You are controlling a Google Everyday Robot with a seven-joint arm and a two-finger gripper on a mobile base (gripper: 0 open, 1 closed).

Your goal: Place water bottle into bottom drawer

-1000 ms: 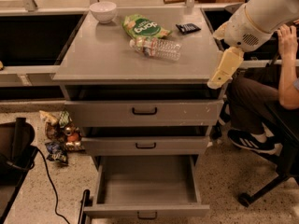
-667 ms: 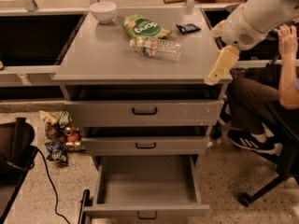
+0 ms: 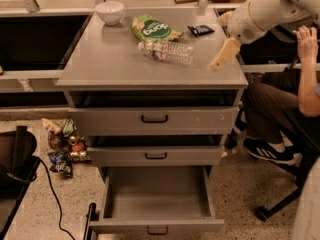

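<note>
Grey metal cabinet top (image 3: 110, 59) holds the crinkled clear water bottle (image 3: 167, 51), lying on its side just near of a green snack bag (image 3: 152, 29). The pale gripper (image 3: 225, 54) hovers to its right; it is open. Below, the bottom drawer (image 3: 120, 226) stands open. A seated person (image 3: 280, 104) is cut off at right.

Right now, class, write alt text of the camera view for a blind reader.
The gripper hovers above the right edge of the cabinet top, apart from the water bottle lying on its side there. Below, the bottom drawer stands pulled open; a green snack bag and white bowl sit behind the bottle.
</note>
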